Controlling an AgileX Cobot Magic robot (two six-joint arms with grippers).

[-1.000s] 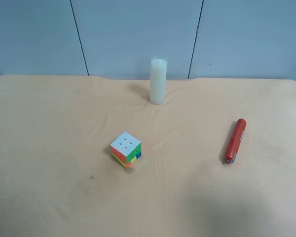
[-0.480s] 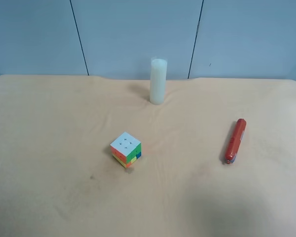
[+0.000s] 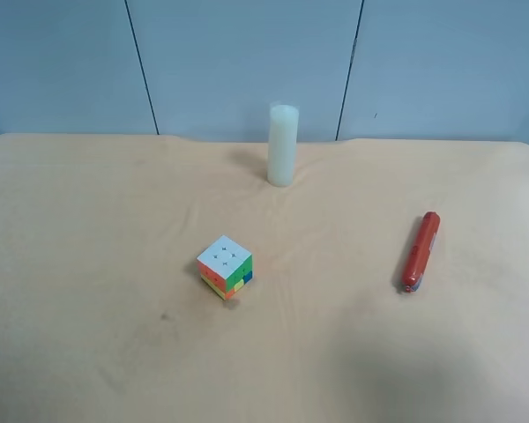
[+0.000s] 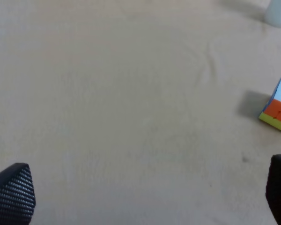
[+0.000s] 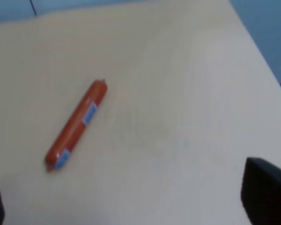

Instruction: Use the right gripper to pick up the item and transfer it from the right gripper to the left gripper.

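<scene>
I had the item (image 3: 420, 251) lying flat on the worktop (image 3: 88, 220), toward the exterior high view's right side, well apart from the puzzle cube (image 3: 225, 267) and the white cylinder (image 3: 282, 144); nothing touched it; neither arm showed in that view. From the right wrist camera I saw the right end effector (image 5: 129, 201) with its fingers spread wide and nothing between them; the item lay ahead of it, nearer one finger than the other and aslant to the gap. The left end effector (image 4: 147, 194) was likewise spread wide and empty above bare worktop, the cube near one finger. I judged the pick-up not yet begun, with only the approach in hand; the next move, as I read it, called for bringing the right end effector over the item's middle, turning the wrist so the fingers straddled its slim body crosswise, then descending and closing.
</scene>
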